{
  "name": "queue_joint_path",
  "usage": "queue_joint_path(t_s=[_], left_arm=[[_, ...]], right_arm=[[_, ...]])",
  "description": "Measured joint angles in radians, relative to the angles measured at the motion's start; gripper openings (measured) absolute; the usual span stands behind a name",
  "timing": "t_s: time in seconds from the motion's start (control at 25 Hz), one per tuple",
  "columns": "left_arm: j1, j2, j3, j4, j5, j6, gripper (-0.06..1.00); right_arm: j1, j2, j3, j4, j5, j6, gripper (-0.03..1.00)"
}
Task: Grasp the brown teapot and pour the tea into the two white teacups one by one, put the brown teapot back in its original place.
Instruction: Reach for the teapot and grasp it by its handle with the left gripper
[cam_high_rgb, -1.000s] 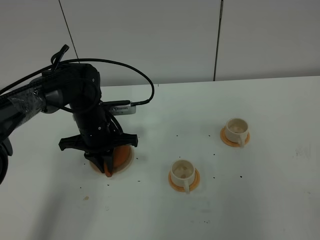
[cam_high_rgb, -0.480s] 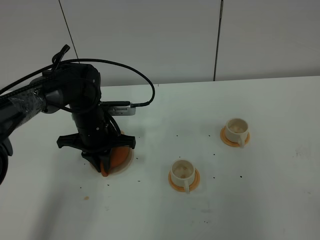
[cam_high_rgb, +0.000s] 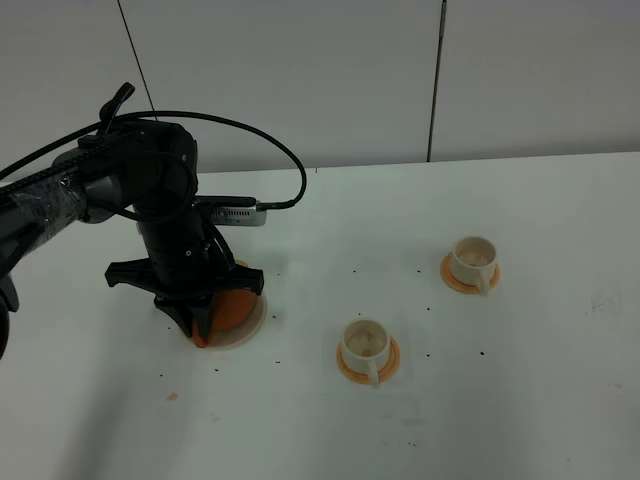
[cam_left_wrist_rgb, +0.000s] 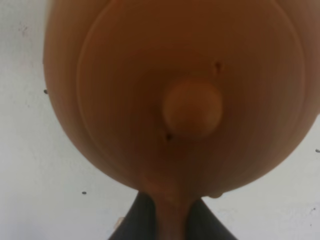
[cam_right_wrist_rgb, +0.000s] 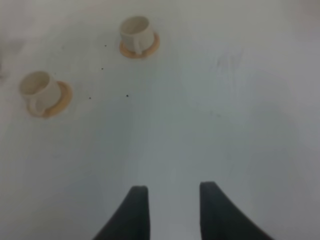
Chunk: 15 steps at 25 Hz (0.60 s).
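Observation:
The brown teapot (cam_high_rgb: 228, 308) sits over its pale cream saucer (cam_high_rgb: 252, 322) at the table's left, mostly hidden by my left arm. My left gripper (cam_high_rgb: 203, 333) points down and is shut on the teapot's stubby handle. The left wrist view is filled by the teapot (cam_left_wrist_rgb: 175, 90) and its lid knob, with the gripper (cam_left_wrist_rgb: 170, 224) clamped on the handle. The two white teacups (cam_high_rgb: 366, 343) (cam_high_rgb: 472, 257) stand on orange saucers to the right. My right gripper (cam_right_wrist_rgb: 172, 210) hangs open over bare table, with both teacups (cam_right_wrist_rgb: 36, 89) (cam_right_wrist_rgb: 136, 31) far off.
Small dark specks dot the white table (cam_high_rgb: 560, 380). A black cable (cam_high_rgb: 285, 165) loops from the left arm over the table's back edge. A pale wall stands behind.
My left arm has shifted a little left and toward the back with the teapot in its grip, uncovering more of the cream saucer. The cups have not moved.

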Motion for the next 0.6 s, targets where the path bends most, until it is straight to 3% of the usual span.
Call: queue_joint_path(t_s=[0.6], left_arm=[[0.0, -0.013, 0.0, 0.025, 0.0, 0.016, 0.17]], right_arm=[[0.0, 0.0, 0.0, 0.0, 0.0, 0.0, 0.24]])
